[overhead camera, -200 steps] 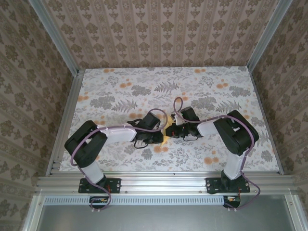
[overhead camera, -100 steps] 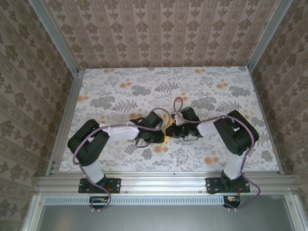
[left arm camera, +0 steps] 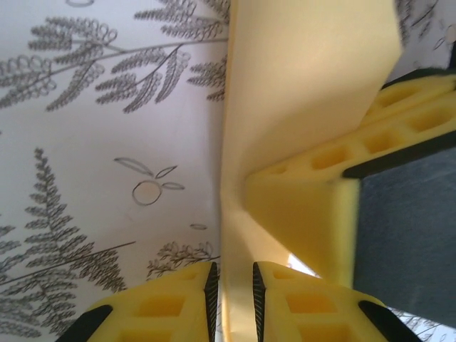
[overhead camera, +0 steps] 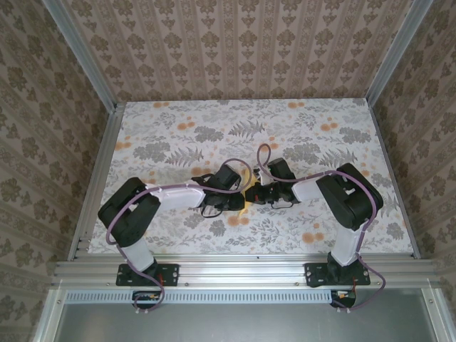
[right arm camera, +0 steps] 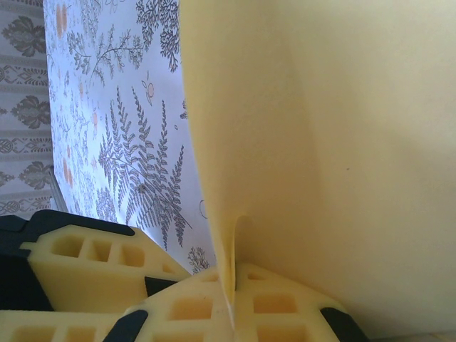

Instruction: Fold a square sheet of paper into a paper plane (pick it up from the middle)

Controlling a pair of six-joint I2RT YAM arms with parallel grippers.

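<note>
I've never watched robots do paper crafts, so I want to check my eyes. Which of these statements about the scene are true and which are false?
1. The sheet of paper is yellow. True.
2. The right gripper is shut on the sheet. True.
3. The sheet lies flat and untouched. False: it is creased, and it also runs between the fingers of the left gripper.
4. The table is plain white. False: the table carries a print of leaves and orange flowers.

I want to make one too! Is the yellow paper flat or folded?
Folded: the paper bends along a long crease, raised off the table.
</note>
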